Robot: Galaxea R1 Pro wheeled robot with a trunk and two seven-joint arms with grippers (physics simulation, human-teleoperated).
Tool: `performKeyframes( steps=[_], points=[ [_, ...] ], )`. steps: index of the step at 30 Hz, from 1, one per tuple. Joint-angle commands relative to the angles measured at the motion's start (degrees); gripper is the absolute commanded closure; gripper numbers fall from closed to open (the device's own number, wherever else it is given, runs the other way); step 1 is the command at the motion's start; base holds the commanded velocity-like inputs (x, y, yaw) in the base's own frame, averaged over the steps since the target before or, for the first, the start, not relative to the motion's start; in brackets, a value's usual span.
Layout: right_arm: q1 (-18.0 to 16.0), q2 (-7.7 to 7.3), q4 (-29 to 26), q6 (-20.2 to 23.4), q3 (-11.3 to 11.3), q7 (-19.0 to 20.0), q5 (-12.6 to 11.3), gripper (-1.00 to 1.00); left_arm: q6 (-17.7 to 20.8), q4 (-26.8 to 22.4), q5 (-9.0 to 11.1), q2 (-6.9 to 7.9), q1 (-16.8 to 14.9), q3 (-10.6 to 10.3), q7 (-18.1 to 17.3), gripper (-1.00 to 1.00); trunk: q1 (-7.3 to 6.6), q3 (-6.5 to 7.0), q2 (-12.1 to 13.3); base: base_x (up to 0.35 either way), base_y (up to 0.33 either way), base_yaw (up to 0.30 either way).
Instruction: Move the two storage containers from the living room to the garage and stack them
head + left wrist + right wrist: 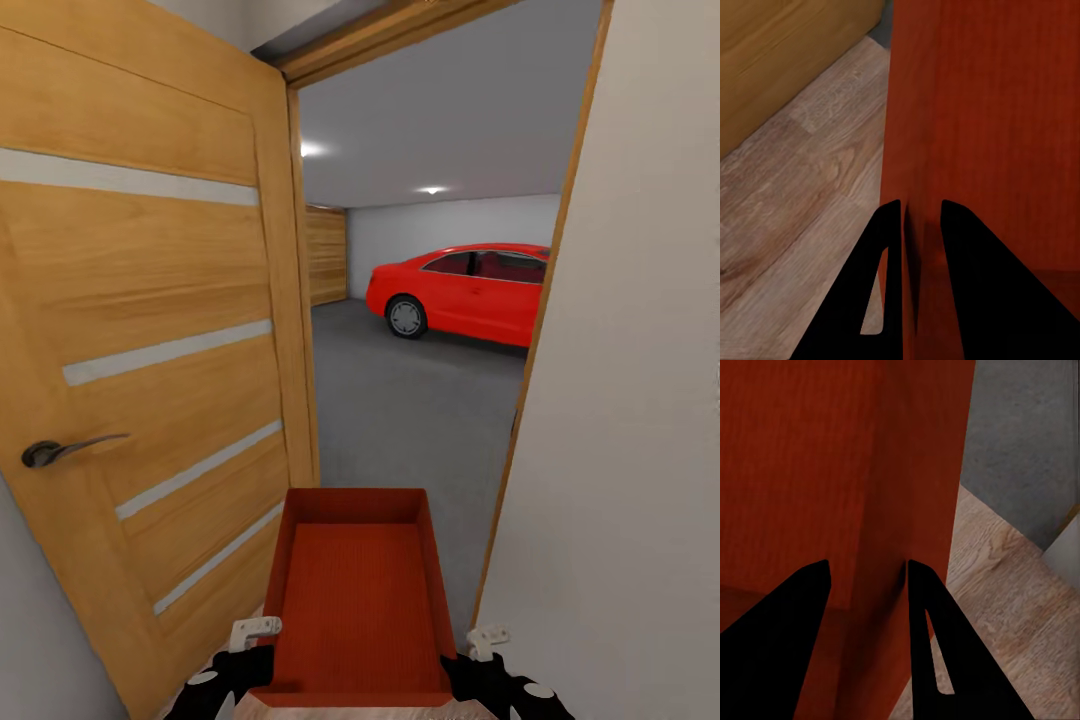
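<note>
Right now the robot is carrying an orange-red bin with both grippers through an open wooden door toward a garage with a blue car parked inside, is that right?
Nearly. The car in the garage is red, not blue, as the head view shows. The rest holds: the left gripper and right gripper each clamp a side wall of the orange-red bin, beside the open wooden door.

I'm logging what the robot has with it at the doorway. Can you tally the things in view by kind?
Orange-red rectangular storage container, held between both grippers: 1
Orange-brown wooden door with a grey lever handle, standing open: 1
Red car in the grey-floored room beyond: 1
Robot grippers, left gripper and right gripper, each clamped on a container wall: 2
Total: 5
</note>
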Motion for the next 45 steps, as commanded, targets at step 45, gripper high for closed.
performKeyframes(
  steps=[45],
  points=[
    [0.0, 0.28, 0.2, -0.2, -0.8, 1.1, 1.3, 1.0, 0.3, -0.3, -0.4, -0.96, 0.0, 0.6, 0.3, 1.0, 0.01, 0.24, -0.1, 0.0, 0.14, -0.124]
  ],
)
